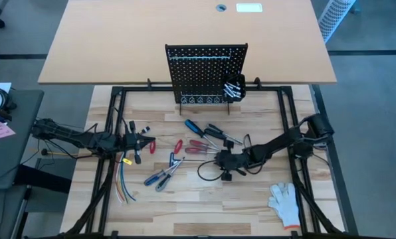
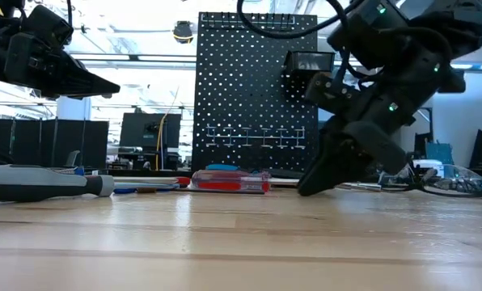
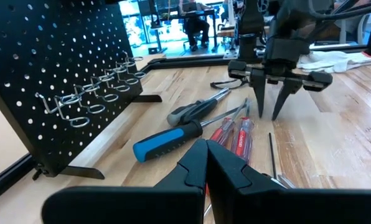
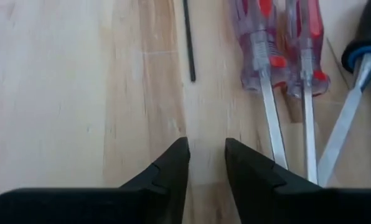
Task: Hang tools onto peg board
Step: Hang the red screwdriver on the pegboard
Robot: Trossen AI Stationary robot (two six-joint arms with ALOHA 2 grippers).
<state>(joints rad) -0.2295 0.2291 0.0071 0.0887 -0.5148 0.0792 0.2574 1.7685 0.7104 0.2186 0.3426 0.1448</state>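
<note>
No tools hang on the peg board [image 1: 204,70] yet: the screwdrivers [image 1: 204,136] lie on the surface before it, the right gripper [image 4: 205,163] poised beside them, fingers slightly apart and empty, the left gripper [image 3: 205,163] waiting shut at left.

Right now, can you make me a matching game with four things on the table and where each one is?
Things:
1. white glove
2. peg board
3. coloured wires
4. right hand

Places:
A. standing upright at the table's far edge
B. on the wood under the left arm
C. lying in the near right corner
D. fingertips down at the wood, beside the red screwdrivers

Pairs: 1-C, 2-A, 3-B, 4-D
</note>
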